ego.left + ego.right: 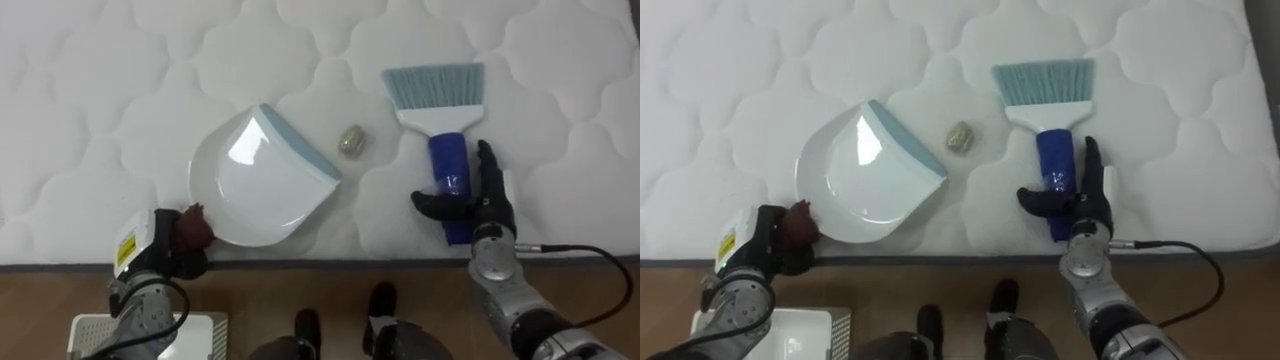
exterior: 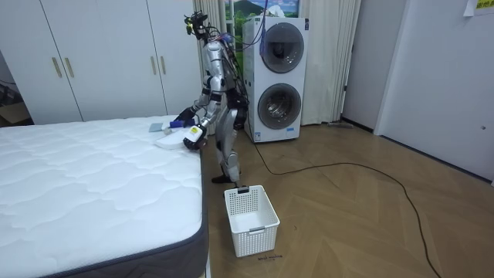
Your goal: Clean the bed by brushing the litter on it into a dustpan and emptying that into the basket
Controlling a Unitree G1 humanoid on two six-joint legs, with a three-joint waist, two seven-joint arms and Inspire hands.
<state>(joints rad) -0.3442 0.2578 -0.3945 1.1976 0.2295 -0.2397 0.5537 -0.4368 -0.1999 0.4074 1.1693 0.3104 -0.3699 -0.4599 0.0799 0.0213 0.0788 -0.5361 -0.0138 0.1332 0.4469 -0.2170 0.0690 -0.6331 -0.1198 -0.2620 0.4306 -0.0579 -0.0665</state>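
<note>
The robot is standing at the side of the bed, bending forward over the white quilted mattress [image 1: 100,100]; a white basket [image 2: 251,220] is sitting on the wood floor [image 2: 347,224] by its left side, with stacked washing machines [image 2: 276,77] further back; the left hand [image 1: 150,250] is curling its fingers round the dark handle of the white dustpan [image 1: 255,185] at the mattress edge; the dustpan is lying flat, its grey-blue lip facing a small beige lump [image 1: 351,141] just beside it; the brush [image 1: 440,110] is lying beyond the lump, bristles pointing away from the robot; the right hand [image 1: 490,205] is resting on the blue handle, fingers straight alongside it and thumb reaching across, not clamping.
</note>
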